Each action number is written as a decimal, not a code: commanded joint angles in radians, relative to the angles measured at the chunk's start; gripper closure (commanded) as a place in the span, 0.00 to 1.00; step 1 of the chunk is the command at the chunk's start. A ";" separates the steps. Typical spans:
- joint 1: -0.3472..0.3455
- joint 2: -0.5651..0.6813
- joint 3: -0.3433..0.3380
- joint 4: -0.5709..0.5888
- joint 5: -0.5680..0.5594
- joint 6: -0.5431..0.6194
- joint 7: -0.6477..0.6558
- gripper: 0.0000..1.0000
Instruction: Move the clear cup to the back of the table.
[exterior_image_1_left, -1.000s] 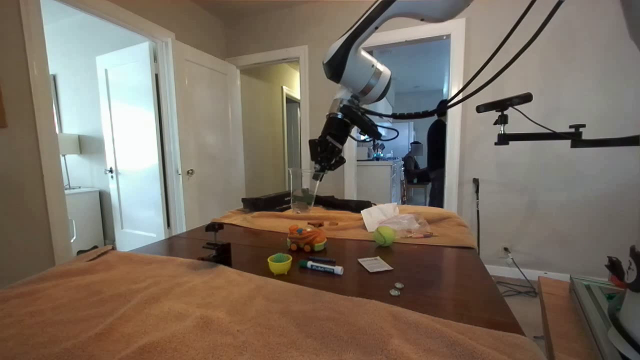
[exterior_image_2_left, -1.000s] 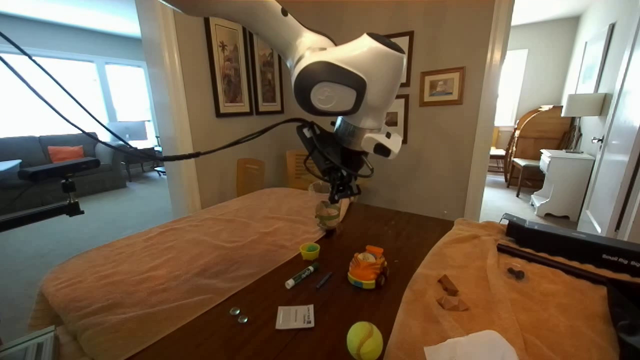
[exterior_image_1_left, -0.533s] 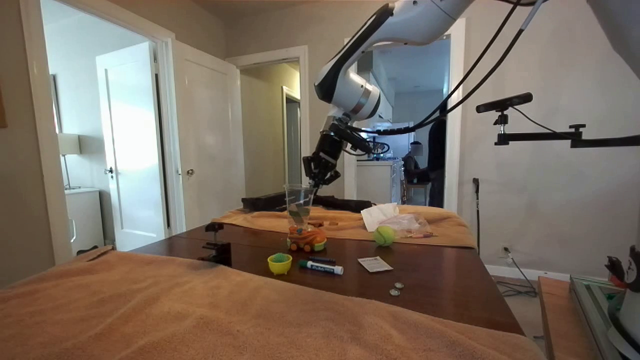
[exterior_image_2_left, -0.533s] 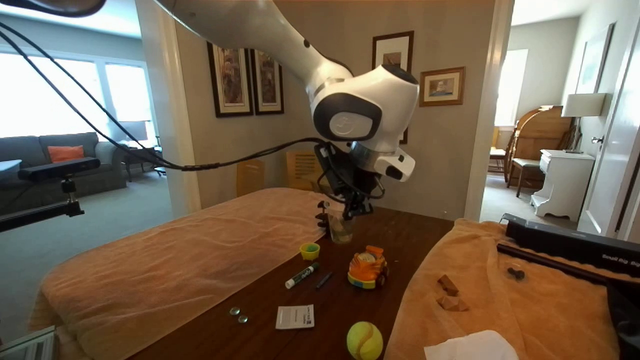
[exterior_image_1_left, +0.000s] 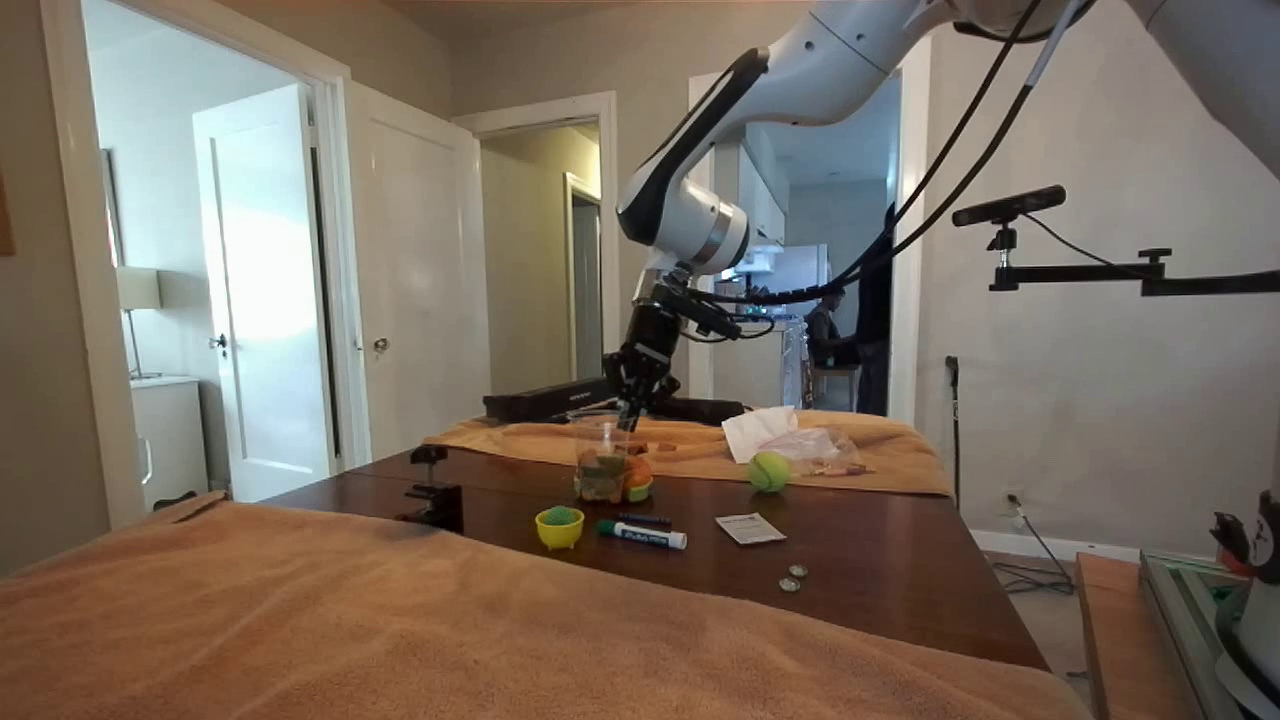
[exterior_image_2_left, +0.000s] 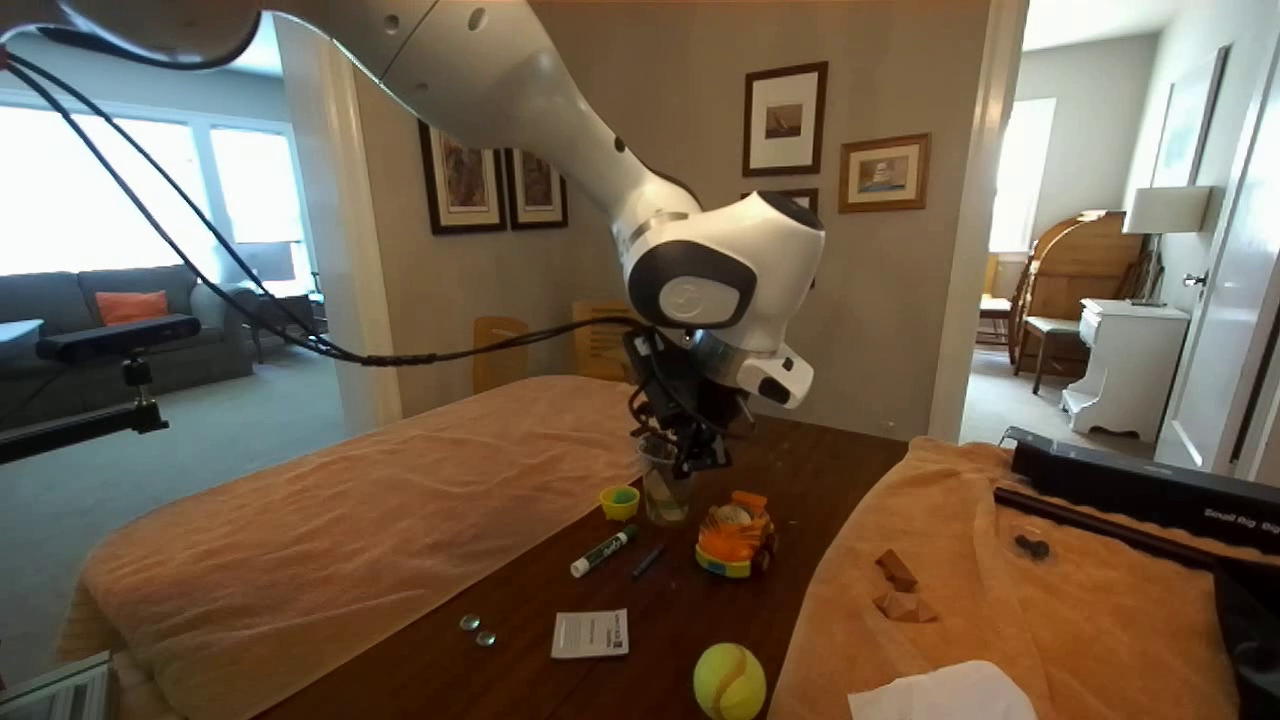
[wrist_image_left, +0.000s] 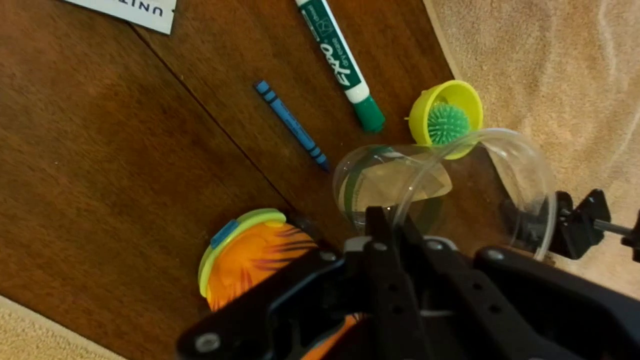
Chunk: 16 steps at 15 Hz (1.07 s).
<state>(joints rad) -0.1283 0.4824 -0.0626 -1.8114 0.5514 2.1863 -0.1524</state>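
Clear plastic cup (exterior_image_1_left: 600, 465): count 1, and I have it by the rim. The wrist view shows my jaws closed on its wall, one on each side of the thin plastic. In both exterior views the cup stands roughly upright, open end up, over the dark wooden desk (exterior_image_1_left: 850, 560); whether its base touches the wood I cannot tell. A tan patch and a dark green band show at its lower part; on, in or behind it, unclear.

Position: in an exterior view the cup appears between 1 yellow pot (exterior_image_2_left: 618, 512) and 1 orange toy car (exterior_image_2_left: 735, 545). The pot holds 1 green spiky ball (wrist_image_left: 448, 123).

Other items on the desk, counted: 1 green Expo dry-erase marker (wrist_image_left: 336, 59) and 1 blue crayon (wrist_image_left: 291, 125), near each other; 1 white printed packet (exterior_image_2_left: 590, 634); 2 small clear discs (exterior_image_2_left: 469, 622), just beside each other; 1 tennis ball (exterior_image_2_left: 730, 682), just beside a towel's edge; 1 black clamp (exterior_image_1_left: 437, 495).

Orange towels (exterior_image_2_left: 350, 510): 2, along two sides of the desk. On the one nearer the ball I count 2 tan blocks (exterior_image_2_left: 897, 568), 1 white paper sheet (exterior_image_1_left: 757, 434) and 1 clear plastic bag (exterior_image_1_left: 815, 447).
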 joint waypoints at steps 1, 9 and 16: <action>-0.014 0.036 0.026 0.028 -0.059 -0.007 0.020 0.98; -0.017 0.050 0.050 0.031 -0.078 -0.002 0.002 0.98; -0.016 0.061 0.061 0.066 -0.087 -0.009 0.006 0.98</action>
<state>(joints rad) -0.1290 0.5181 -0.0182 -1.7933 0.4952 2.1863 -0.1539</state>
